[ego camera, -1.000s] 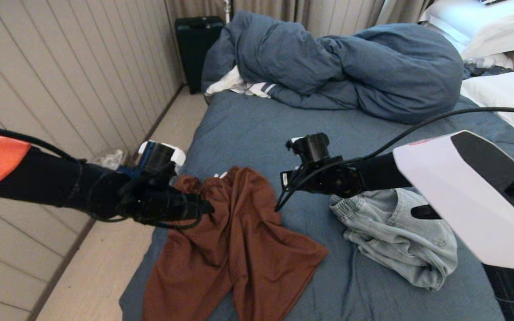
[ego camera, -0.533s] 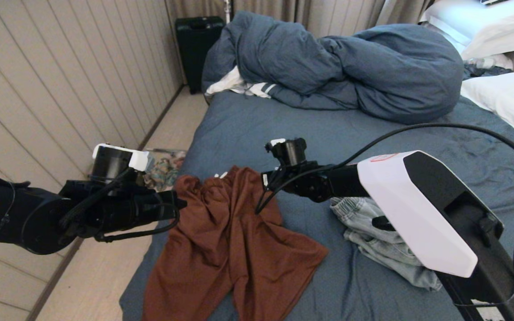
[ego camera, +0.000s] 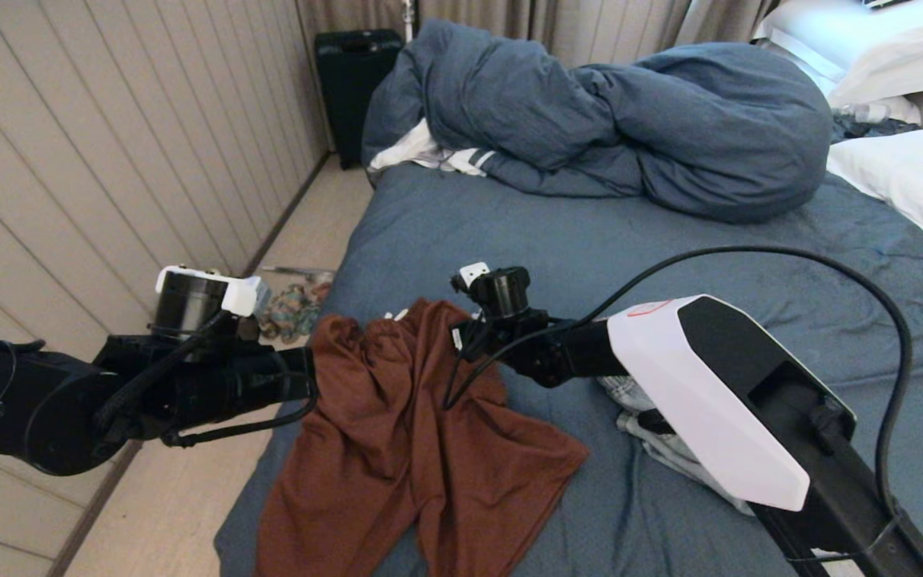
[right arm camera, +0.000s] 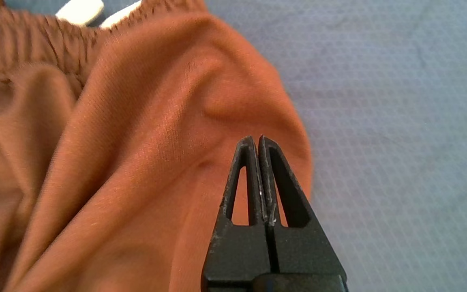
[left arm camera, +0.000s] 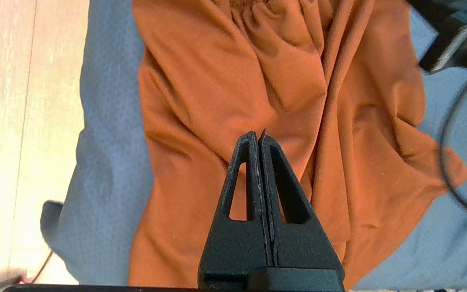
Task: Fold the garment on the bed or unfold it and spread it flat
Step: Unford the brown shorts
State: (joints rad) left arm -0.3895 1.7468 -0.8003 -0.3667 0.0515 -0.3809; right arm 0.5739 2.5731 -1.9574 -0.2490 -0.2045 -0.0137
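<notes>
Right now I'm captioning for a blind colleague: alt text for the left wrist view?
The shut left gripper hangs over rust-brown shorts lying crumpled on the blue bed, holding nothing; pale floor runs beside the bed.

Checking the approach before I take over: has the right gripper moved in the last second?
Yes. The right gripper has shifted leftward, from over the bare bed sheet to over the brown shorts.

Soft, even indoor light fills the head view, with faint shadows under the rust-brown shorts on the bed. The wall panels bow at the edge from lens distortion. In the left wrist view the floor glares, washed out. The right wrist view blurs the cloth nearest its edge.
</notes>
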